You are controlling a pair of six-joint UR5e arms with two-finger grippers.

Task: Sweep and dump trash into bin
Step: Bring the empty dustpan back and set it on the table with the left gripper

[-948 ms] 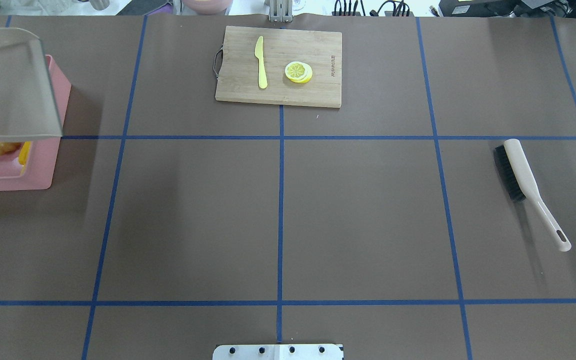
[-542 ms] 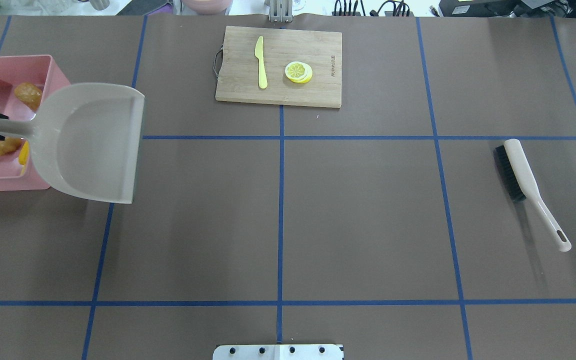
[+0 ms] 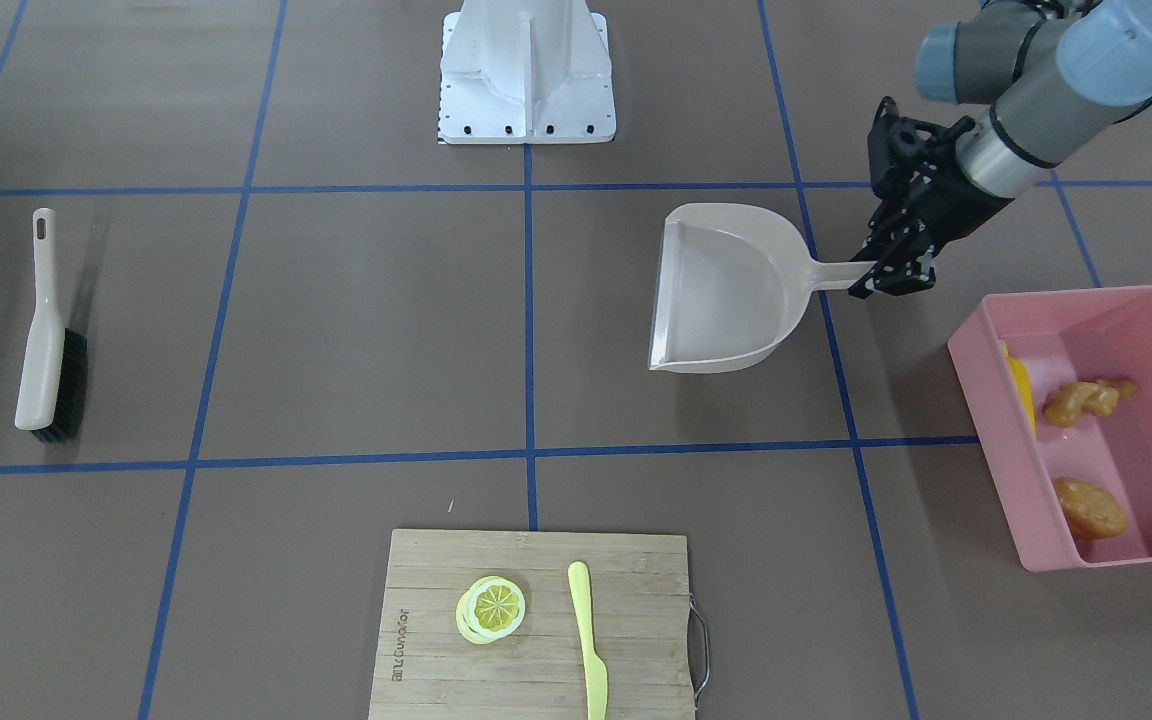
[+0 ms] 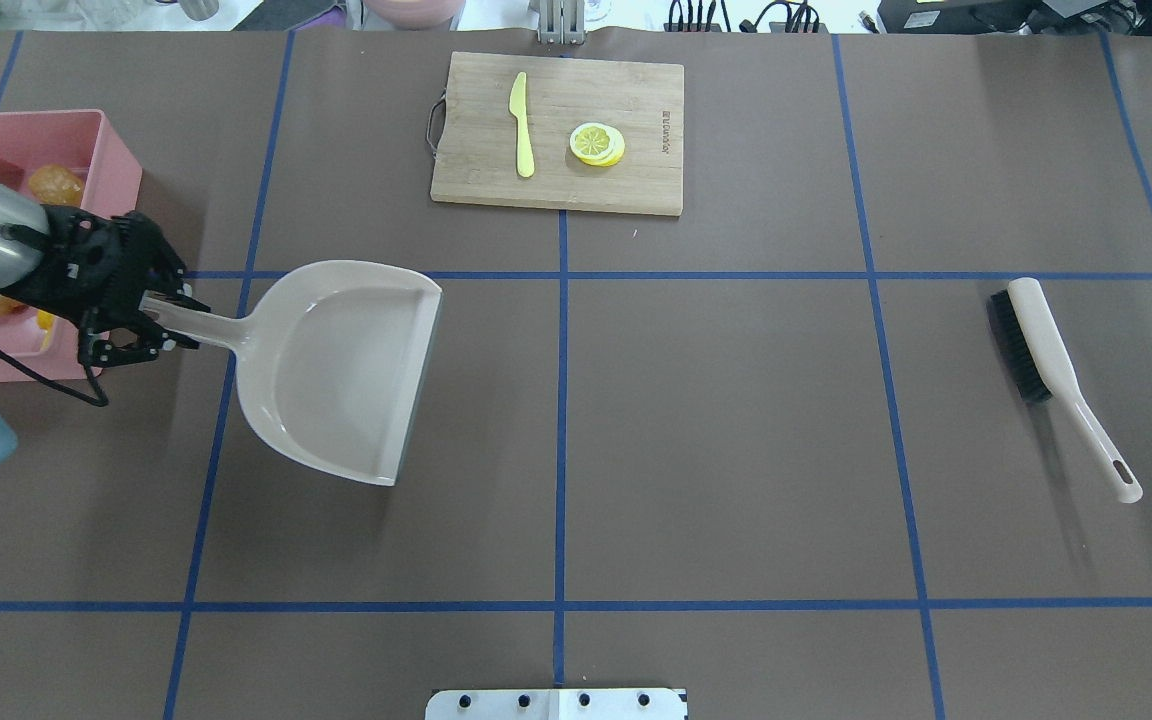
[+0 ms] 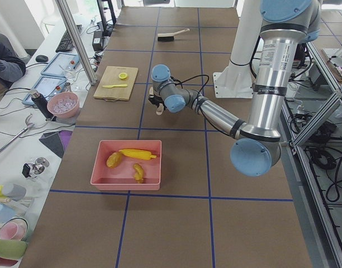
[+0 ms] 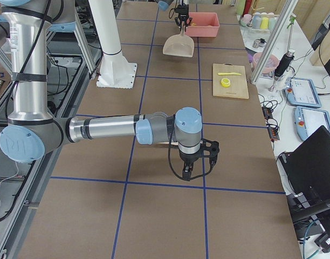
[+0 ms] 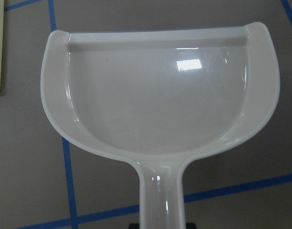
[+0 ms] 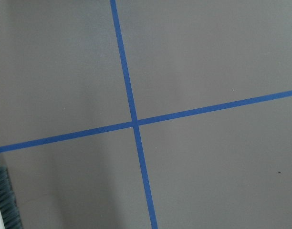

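My left gripper [image 4: 151,320] is shut on the handle of the beige dustpan [image 4: 336,370], which is level, empty and low over the table to the right of the bin. It also shows in the front view [image 3: 726,290] and the left wrist view [image 7: 160,95]. The pink bin [image 3: 996,420] holds the banana, the potato [image 3: 1088,507] and the ginger root [image 3: 1086,398]. My right gripper [image 6: 193,171] shows only in the exterior right view, far from the bin, and it is open.
A beige brush [image 4: 1056,370] with black bristles lies on the table's right side. A wooden cutting board [image 4: 636,190] at the far middle carries lemon slices [image 4: 597,143] and a pale yellow knife [image 4: 521,125]. The robot's base plate [image 3: 526,110] is at the near edge.
The dustpan has come off the bin, turned level and moved right over the table. My left arm has come into the overhead view with it. The brush has not moved.
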